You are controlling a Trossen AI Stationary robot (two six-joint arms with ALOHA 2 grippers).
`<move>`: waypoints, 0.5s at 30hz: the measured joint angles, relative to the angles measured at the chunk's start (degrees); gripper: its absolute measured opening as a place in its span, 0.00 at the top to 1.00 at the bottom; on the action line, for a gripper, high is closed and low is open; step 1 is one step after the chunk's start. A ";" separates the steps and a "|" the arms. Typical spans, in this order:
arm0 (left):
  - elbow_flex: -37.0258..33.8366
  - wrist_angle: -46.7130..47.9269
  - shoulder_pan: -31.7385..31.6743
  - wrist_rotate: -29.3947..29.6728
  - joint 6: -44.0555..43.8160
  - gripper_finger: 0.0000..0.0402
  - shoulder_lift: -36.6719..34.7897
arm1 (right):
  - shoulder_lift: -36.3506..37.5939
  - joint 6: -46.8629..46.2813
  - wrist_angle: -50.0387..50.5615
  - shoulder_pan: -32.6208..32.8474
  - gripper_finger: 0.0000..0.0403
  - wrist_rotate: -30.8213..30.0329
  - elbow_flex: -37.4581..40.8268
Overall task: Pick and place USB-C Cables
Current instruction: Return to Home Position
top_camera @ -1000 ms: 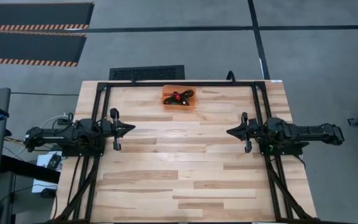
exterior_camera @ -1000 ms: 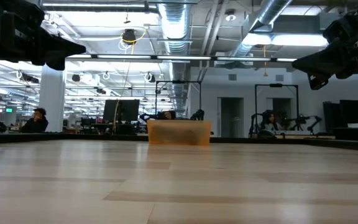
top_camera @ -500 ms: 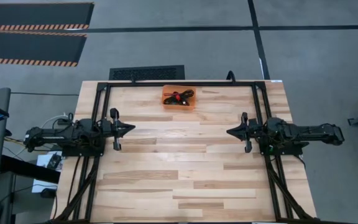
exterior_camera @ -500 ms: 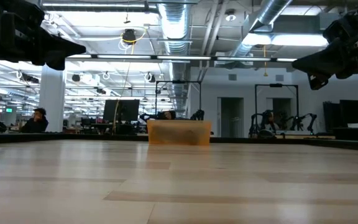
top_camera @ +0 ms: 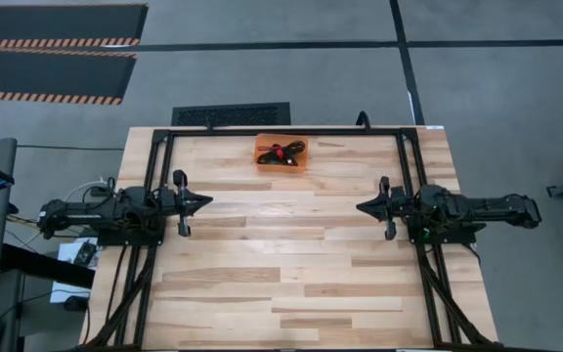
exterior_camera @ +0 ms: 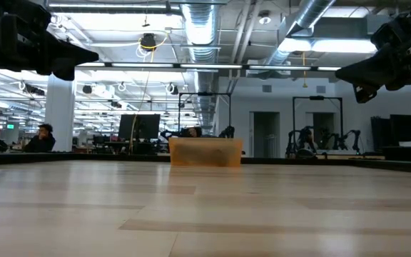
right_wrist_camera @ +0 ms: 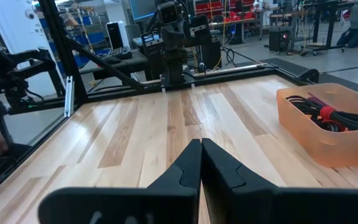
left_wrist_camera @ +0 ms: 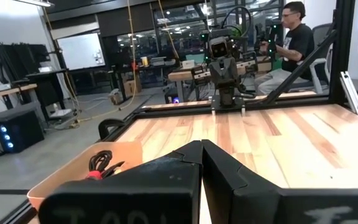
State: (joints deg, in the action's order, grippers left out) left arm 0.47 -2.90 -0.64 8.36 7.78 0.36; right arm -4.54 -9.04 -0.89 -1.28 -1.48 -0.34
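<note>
The cables [top_camera: 281, 154] lie bundled inside the small orange tray [top_camera: 262, 161] near the table's far edge; black and red strands show, the other colours cannot be told apart. The right wrist view shows the cables [right_wrist_camera: 328, 113] in the tray [right_wrist_camera: 303, 134]; the left wrist view shows the cables [left_wrist_camera: 101, 165] over the tray's rim [left_wrist_camera: 73, 174]. The tray's side [exterior_camera: 205, 152] shows in the low view. My left gripper [top_camera: 209, 202] is shut, raised above the table's left side. My right gripper [top_camera: 359, 207] is shut, raised above the right side. Both point toward the table's middle.
A black frame [top_camera: 281, 131] runs along the table's far edge and down both sides. Bare wood [top_camera: 281, 254] stretches between the two grippers and toward the near edge. A person [left_wrist_camera: 294, 37] sits beyond the table in the room.
</note>
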 joint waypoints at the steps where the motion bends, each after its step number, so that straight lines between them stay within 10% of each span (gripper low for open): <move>1: 0.00 0.00 0.00 0.00 -0.15 1.00 0.00 | 0.00 0.00 0.02 0.00 0.92 0.00 0.00; 15: 0.00 0.00 0.00 0.00 -0.15 1.00 0.00 | 0.00 -0.02 0.02 0.00 0.92 0.00 0.00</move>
State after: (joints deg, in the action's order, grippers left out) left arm 0.47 -2.90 -0.64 8.36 7.63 0.36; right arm -4.53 -9.06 -0.86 -1.28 -1.48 -0.34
